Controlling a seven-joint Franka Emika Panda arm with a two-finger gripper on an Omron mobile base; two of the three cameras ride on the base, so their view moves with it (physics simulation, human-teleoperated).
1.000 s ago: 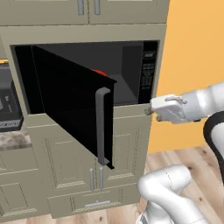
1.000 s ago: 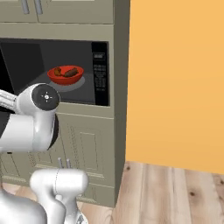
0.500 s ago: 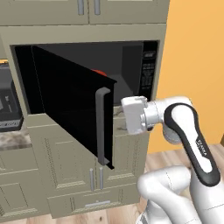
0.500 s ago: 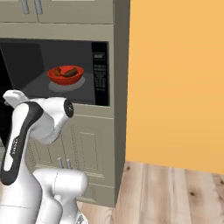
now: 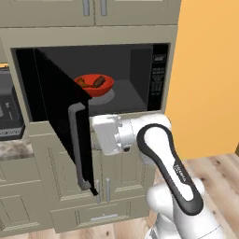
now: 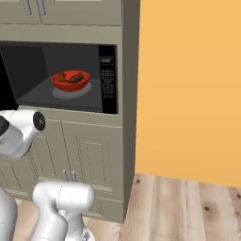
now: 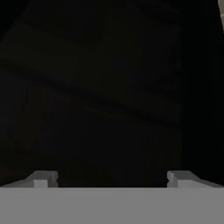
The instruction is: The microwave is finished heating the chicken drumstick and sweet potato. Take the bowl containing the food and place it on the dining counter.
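Red bowl [image 5: 94, 85] behind door edge

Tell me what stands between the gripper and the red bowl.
In the left base view, nothing stands between the gripper and the red bowl on the turntable.

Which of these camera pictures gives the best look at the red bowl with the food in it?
The right base view: the bowl sits unobstructed on the turntable inside the microwave, both food lumps visible. In the left base view the open door crowds the bowl. The hand view is too dark to tell what it faces.
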